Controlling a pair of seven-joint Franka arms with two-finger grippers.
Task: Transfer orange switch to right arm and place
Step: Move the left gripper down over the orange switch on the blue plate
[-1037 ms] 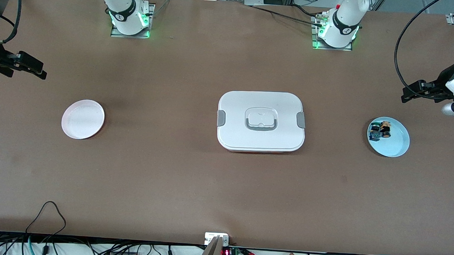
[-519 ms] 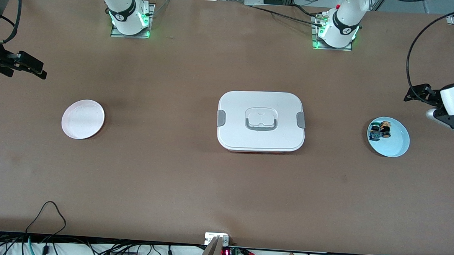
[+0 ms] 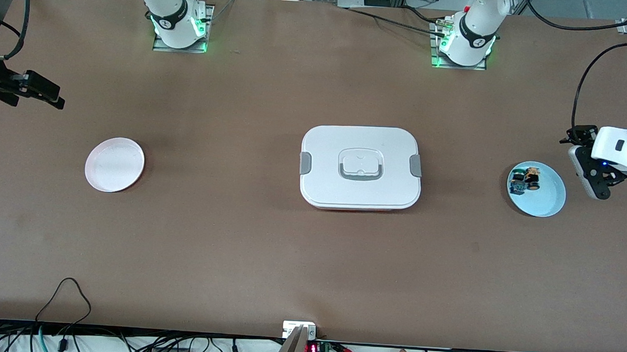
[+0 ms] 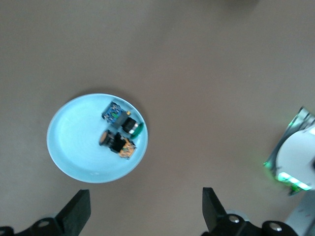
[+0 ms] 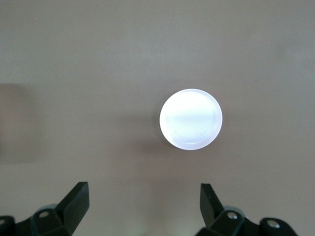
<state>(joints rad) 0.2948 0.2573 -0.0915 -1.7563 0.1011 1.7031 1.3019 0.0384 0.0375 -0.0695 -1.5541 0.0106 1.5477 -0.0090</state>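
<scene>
The orange switch [image 4: 114, 142] lies on the light blue plate [image 3: 548, 203], beside a small blue-and-green part [image 4: 116, 114]. The left gripper [image 4: 142, 212] hangs over the desk [image 3: 236, 246] just beside that plate, jaws wide, empty. The right gripper [image 5: 142, 206], also wide and empty, waits well apart from it.

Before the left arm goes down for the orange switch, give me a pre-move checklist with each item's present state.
1. Tiny black push-button switch with orange cap lies in the light blue round plate: ok.
2. Left gripper open, holding nothing: ok.
3. Left gripper over the blue plate: not ok, it hangs beside it.
4. Small blue-and-green part lies close by the switch: not ok.
5. Right gripper open, waiting above the table near the pale pink round plate: ok.
</scene>
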